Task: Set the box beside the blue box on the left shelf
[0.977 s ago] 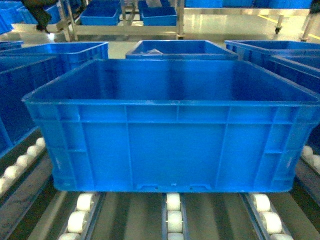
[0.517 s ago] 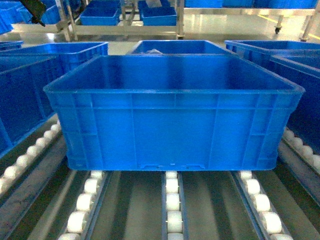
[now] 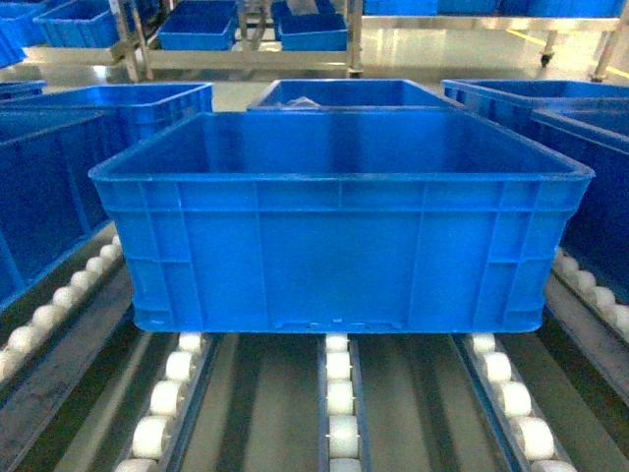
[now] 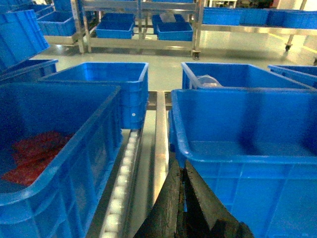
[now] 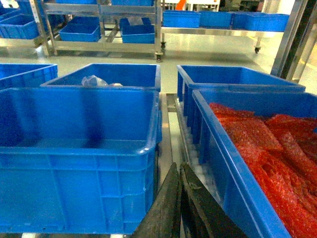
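Observation:
The box [image 3: 339, 256], a large bright-blue crate with nothing inside, stands square on the left shelf's roller tracks [image 3: 339, 413]. A blue box [image 3: 39, 197] holding red material [image 4: 34, 153] stands close on its left. In the left wrist view my left gripper [image 4: 181, 166] is shut and empty, its tips just at the box's [image 4: 247, 148] near left corner rim. The right wrist view has my right gripper [image 5: 179, 167] shut and empty, in the gap beside the box's [image 5: 74, 153] near right corner. Neither gripper shows in the head view.
Another blue crate [image 5: 257, 148] full of red material stands close on the right. Behind the box are more blue crates [image 3: 349, 93], one holding a clear bag [image 5: 94, 81]. Metal racks with blue bins [image 3: 246, 29] stand across the shiny floor.
The box now stands farther from the head camera along the rollers, with more track showing in front; most of that shift came in the first half second. A figure at the back left is gone.

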Robot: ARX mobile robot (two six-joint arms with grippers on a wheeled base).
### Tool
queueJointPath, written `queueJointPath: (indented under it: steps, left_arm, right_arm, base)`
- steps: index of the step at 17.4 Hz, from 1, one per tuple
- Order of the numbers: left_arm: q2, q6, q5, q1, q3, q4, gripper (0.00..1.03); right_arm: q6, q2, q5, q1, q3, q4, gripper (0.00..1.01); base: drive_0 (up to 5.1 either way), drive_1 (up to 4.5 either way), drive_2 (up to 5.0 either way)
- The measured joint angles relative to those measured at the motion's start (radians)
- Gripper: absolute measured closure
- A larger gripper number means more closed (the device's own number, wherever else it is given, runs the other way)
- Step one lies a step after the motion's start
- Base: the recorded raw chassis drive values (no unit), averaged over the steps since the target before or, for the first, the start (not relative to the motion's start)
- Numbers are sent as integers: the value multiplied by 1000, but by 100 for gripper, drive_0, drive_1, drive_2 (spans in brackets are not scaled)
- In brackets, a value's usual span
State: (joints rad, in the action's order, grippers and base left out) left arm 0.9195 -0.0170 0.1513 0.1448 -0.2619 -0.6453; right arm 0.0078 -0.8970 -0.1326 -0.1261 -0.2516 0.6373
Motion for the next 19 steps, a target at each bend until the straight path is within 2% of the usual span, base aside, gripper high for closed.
queueJointPath:
  steps: [4,5,6,7,8,15,16,17,19]
  left_arm:
    - [-129,0,-52,-47,103,22,101]
    - [-154,0,-60,-57,119,33,101]
    - [-189,0,-115,-93,137,51,101]
    - [-218,0,-139,-137,152,63,101]
    - [-241,0,-137,-151,161,77,101]
    - [-420,0,-149,-144,218,198,101]
    - [-438,0,-149,-144,228,193,101]
    - [-446,0,-150,-144,247,171,101]
    - [-485,0,-150,-144,247,223,101]
  right_arm:
    - [-1,127,47,43,100,-25,99]
    - [-2,156,103,81,117,-40,99]
    - [-2,188,124,124,134,-55,99]
    - [-2,213,122,134,145,-66,99]
    - [-2,241,129,132,156,-84,99]
    - [-2,414,132,126,209,-200,99]
    - [-2,426,132,126,229,-166,99]
    - [-2,435,133,126,238,-179,99]
    - [-2,476,133,126,238,-227,99]
  base:
    - [0,0,0]
    - [0,0,0]
    - [0,0,0]
    - [0,0,0]
    - [0,0,0]
    - [0,0,0]
    - [0,0,0]
    - [0,0,0]
    - [0,0,0]
